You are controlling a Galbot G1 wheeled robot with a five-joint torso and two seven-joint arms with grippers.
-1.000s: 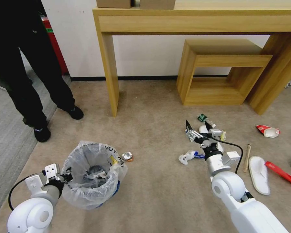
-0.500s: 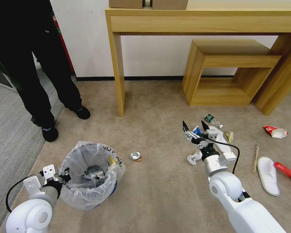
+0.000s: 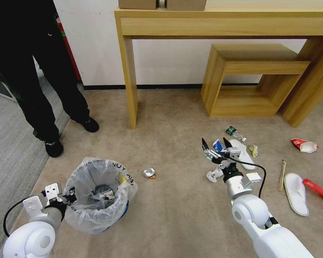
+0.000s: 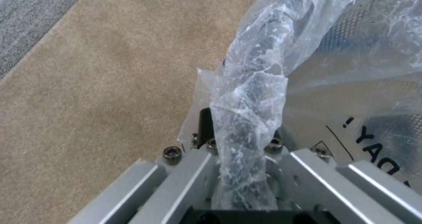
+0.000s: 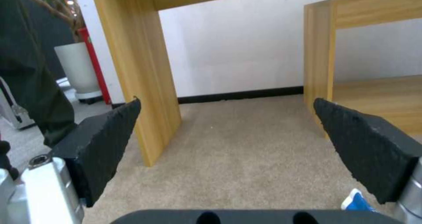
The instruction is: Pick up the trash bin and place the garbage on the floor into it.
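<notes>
The trash bin [image 3: 123, 212], blue with a clear lettered bag [image 4: 351, 69], is at the lower left over the beige floor [image 3: 176, 200]. My left gripper [image 3: 69, 197] is shut on its bag-wrapped rim [image 4: 246, 125]. My right gripper [image 3: 214, 142] hangs open and empty above the carpet, fingers [image 5: 101, 145] wide apart. The garbage lies around it: a small can [image 3: 150, 173], a white-blue paper scrap [image 3: 214, 175], a blue-white scrap [image 3: 218, 145], a white slipper [image 3: 242, 152], a green-label bottle [image 3: 235, 132], a wooden stick [image 3: 282, 175], a second slipper [image 3: 296, 193] and red wrappers [image 3: 305, 145].
A tall wooden desk leg [image 3: 129, 71] stands mid-back, with a low wooden shelf unit [image 3: 247, 75] to its right against the wall. A person's dark legs [image 3: 43, 89] stand at the left beside the grey carpet strip [image 3: 7, 143]. Open carpet lies between bin and litter.
The whole picture has shifted a little to the right, so the camera moved. Against the floor litter, the right gripper and the held bin now sit slightly further left.
</notes>
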